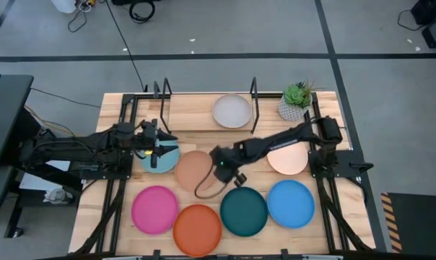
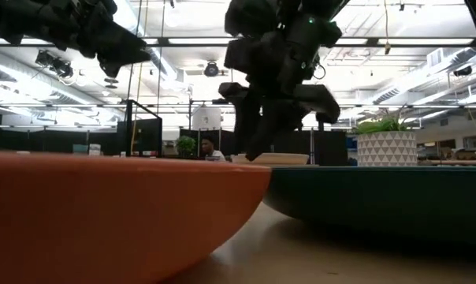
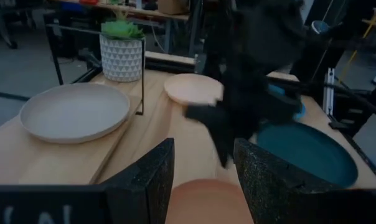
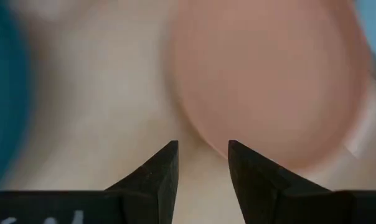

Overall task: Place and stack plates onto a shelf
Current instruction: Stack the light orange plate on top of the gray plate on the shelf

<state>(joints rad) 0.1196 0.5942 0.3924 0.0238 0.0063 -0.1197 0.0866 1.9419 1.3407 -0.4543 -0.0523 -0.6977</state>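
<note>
My right gripper (image 4: 202, 163) has its jaws parted with nothing between them, hanging just over the edge of the peach-orange plate (image 4: 269, 81), bare tabletop under the tips. From above, that gripper (image 1: 219, 160) sits near the middle of the table (image 1: 117, 206), at the 3 o'clock edge of the peach-orange plate (image 1: 194, 170). My left gripper (image 3: 203, 180) also stands released, holding nothing; it hovers at the 12 o'clock rim of the light blue plate (image 1: 160, 159), which touches the peach-orange one at its 9 o'clock side.

Outward from there: the teal plate (image 1: 243, 211) lies at 5 o'clock of my right gripper, the blue plate (image 1: 291, 203) beside it toward 3 o'clock, the orange plate (image 1: 197, 229) at 6 o'clock near the table's front edge, and the magenta plate (image 1: 154, 209) at 7 o'clock. The pale peach plate (image 1: 289, 159) rests at 3 o'clock, partly under my right arm.

At 12 o'clock stands the shelf (image 1: 193, 114), with the grey plate (image 1: 232, 111) lying flat on its right half and its left half bare. A potted plant (image 1: 296, 100) sits just beside the shelf's right end
</note>
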